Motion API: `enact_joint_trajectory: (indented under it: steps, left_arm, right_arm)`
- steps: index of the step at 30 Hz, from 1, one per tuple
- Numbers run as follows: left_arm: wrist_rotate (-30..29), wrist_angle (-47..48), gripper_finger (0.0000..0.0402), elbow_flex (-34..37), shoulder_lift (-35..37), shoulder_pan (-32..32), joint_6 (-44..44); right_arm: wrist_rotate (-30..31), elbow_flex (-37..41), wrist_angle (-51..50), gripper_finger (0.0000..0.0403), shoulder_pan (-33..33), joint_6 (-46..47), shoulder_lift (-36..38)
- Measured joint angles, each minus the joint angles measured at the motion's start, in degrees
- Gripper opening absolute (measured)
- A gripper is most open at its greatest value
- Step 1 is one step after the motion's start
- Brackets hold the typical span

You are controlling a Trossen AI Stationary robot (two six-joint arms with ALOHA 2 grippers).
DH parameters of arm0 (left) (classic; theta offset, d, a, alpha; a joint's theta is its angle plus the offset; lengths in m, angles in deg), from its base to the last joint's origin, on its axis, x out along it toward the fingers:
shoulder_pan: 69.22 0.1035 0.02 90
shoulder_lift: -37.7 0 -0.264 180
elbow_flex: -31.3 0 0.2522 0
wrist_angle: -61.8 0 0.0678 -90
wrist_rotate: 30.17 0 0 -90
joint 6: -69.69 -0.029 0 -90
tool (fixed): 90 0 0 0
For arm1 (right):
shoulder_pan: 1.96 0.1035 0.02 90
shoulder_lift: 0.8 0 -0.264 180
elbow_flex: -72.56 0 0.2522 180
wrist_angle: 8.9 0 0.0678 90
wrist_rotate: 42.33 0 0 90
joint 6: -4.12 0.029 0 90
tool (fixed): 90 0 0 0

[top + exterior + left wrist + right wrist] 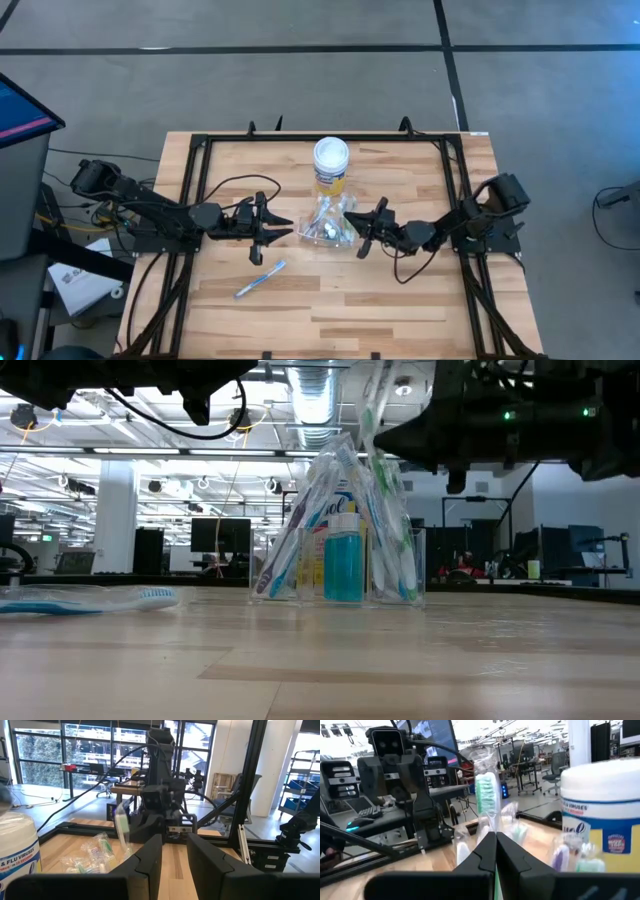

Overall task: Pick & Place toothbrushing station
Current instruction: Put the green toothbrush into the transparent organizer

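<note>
On the wooden table (330, 300) I see the clear cup (328, 226) full of toothbrushes, just in front of the yellow jar (331, 166). My right gripper (366, 232) sits beside the cup, squeezed tight on a green toothbrush (487, 795). My left gripper (268, 228) waits on the other side, fingers apart and holding nothing. One blue toothbrush (260, 279) lies alone on the table

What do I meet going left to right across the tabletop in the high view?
Left claw → loose toothbrush lying nearer the front edge → cup of toothbrushes, with the jar just behind it → right claw, shut on a wrapped toothbrush.
</note>
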Motion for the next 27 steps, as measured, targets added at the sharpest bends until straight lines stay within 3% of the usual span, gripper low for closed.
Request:
enact_joint_trajectory:
  steps: [12,27]
  left_arm:
    - [0.01,0.23,0.0086,0.00,0.00,-0.01,0.01]
    - [0.00,0.48,0.0086,0.02,0.00,0.01,0.00]
  right_arm:
    - [0.90,0.00,6.49,0.0000,1.95,1.93,-9.46]
    - [1.76,0.02,4.91,0.0000,2.13,3.12,-10.98]
